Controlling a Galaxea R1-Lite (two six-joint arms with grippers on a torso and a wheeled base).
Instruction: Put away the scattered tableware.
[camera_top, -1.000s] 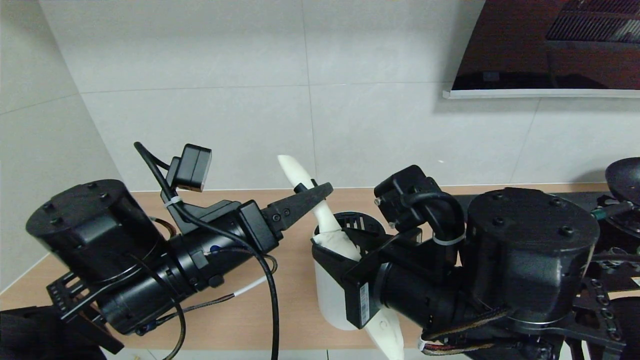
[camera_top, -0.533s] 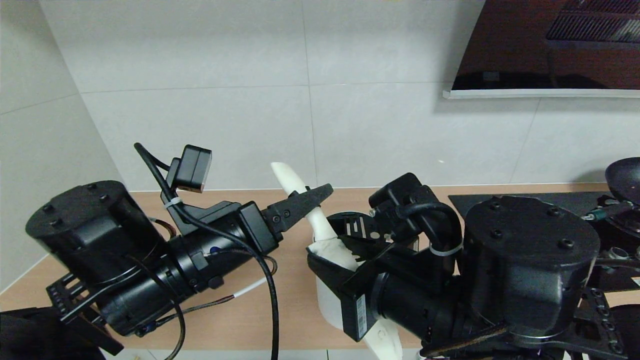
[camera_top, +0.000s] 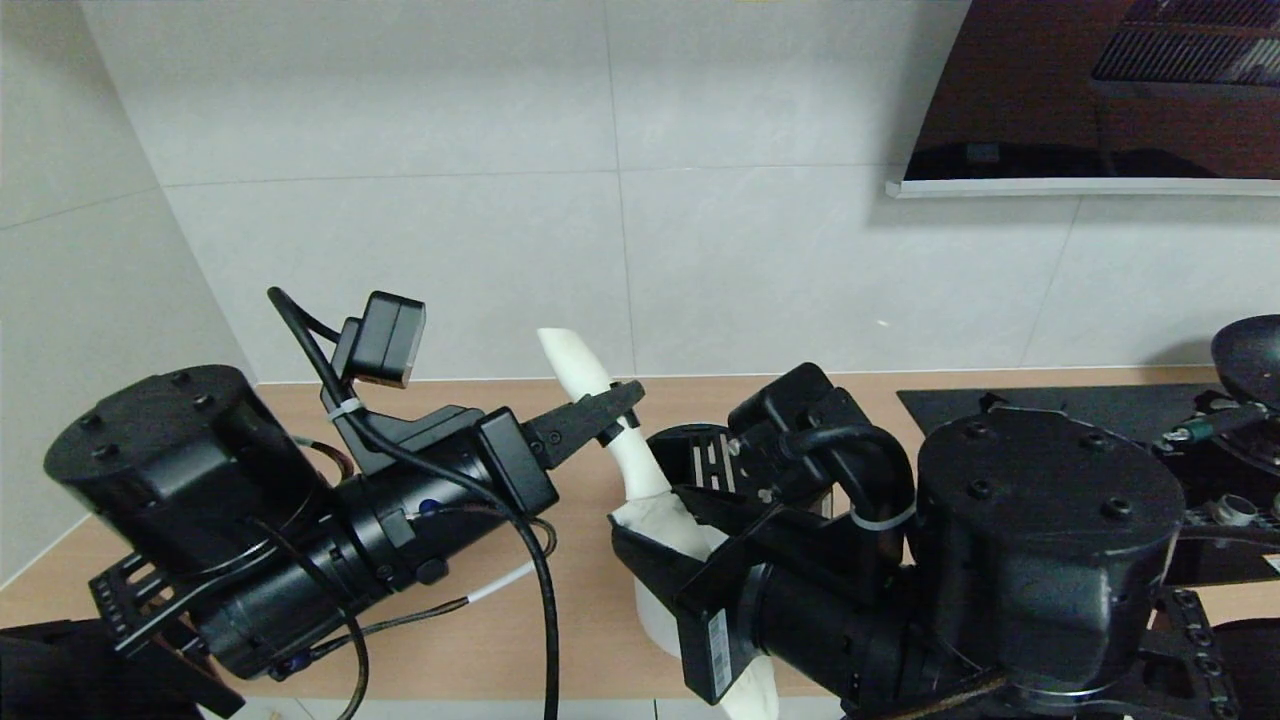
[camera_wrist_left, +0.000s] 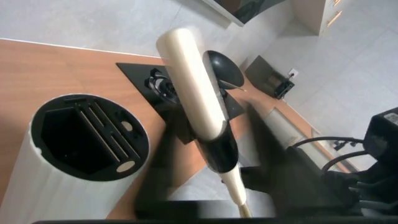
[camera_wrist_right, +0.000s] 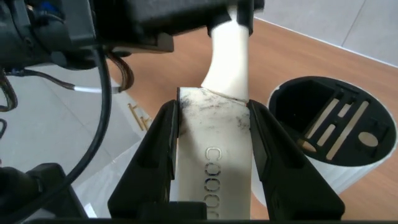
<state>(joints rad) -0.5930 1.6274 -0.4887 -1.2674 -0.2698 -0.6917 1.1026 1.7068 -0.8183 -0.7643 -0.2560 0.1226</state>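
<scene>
the right pincer (camera_wrist_right: 214, 115) is sitting nearest, its two fingers pressing on both edges of the wide blade of the white knife (camera_wrist_right: 229, 62), which is filling the narrow gap between them. the knife is hanging in the air above the desk (camera_top: 590, 560), tilting, with its handle rising up and away from this pincer. just beside and partly behind the right pincer, the white utensil holder (camera_wrist_left: 50, 186) is standing upright on the desk, its black slotted insert facing up; the knife is staying outside it. farther along, the left pincer (camera_top: 612, 418) is closing around the slim handle below its rounded end, fingers touching it on either side. beyond the holder a black hob (camera_top: 1050, 400) is lying on the desk, and a grey tiled wall (camera_top: 500, 200) is standing behind.
</scene>
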